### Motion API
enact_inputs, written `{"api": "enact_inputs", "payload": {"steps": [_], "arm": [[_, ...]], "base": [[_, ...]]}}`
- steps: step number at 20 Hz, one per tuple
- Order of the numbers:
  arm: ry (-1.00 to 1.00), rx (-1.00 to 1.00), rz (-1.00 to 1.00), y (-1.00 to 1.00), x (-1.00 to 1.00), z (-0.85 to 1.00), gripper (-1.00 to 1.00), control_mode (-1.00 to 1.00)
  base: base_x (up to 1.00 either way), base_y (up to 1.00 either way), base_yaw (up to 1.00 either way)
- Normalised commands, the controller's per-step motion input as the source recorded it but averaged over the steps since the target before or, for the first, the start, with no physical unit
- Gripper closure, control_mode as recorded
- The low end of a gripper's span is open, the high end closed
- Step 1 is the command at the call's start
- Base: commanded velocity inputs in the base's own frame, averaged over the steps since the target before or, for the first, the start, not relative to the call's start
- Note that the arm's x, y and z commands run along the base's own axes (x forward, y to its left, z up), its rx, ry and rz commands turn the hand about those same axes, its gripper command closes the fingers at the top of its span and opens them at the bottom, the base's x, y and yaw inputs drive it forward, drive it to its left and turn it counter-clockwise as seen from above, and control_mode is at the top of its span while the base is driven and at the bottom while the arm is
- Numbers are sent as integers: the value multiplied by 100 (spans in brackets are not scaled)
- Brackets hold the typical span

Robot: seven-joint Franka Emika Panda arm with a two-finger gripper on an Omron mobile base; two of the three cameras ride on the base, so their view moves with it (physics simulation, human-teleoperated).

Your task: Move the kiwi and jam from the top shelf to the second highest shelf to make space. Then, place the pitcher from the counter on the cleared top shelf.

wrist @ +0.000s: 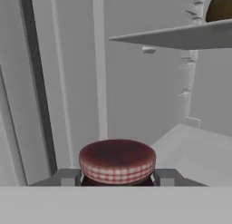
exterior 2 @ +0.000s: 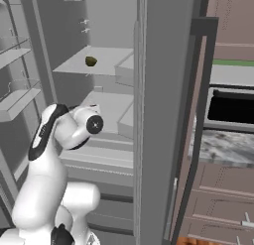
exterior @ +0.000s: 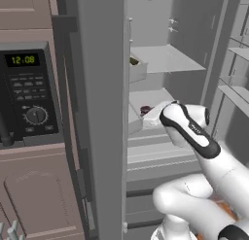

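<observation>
Jam (wrist: 117, 162) sits gripped between jaws; kiwi (exterior 2: 91, 61) on top shelf (exterior 2: 106, 60).

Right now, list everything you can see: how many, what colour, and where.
kiwi: one, olive-brown, on the top shelf.
jam: one, dark jar with a reddish checked lid, between the fingers of the hand, at the second shelf.
fridge shelves: two pale grey, top and second, inside the open fridge.
door racks: pale grey, on the fridge door.
microwave: one, black, clock lit green, left of the fridge.
counter: speckled grey-white, right of the fridge.
cabinets: mauve-brown, around the fridge.
arm: one, white with dark joints, reaching into the fridge.
hand: one, closed on the jam.
</observation>
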Motion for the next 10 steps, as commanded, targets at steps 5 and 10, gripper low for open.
{"api": "enact_inputs", "payload": {"steps": [5, 10], "arm": [[-2, 0, 2, 0, 32, -14, 100, -100], [-5, 0, 0, 0, 33, -16, 100, -100]], "base": [[0, 0, 0], [0, 0, 0]]}}
